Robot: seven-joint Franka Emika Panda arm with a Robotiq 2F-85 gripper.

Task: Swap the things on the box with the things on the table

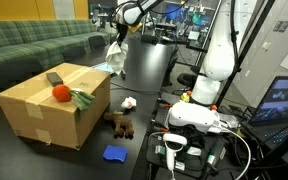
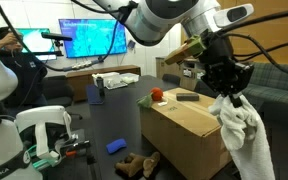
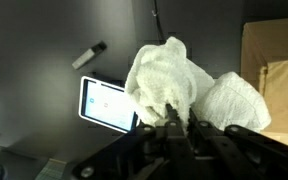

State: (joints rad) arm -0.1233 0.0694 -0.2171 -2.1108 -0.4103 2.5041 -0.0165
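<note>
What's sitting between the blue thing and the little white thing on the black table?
A brown toy sits there, roughly in line between the blue thing and the little white thing. It shows in an exterior view.

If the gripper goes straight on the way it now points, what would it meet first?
Beyond the white cloth it grips, the gripper would probably meet the black table, beside the box; depth is unclear.

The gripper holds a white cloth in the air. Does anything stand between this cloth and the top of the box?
Nothing visible does. The white cloth hangs from the gripper beside the box; the red ball lies on its top, away from the cloth.
</note>
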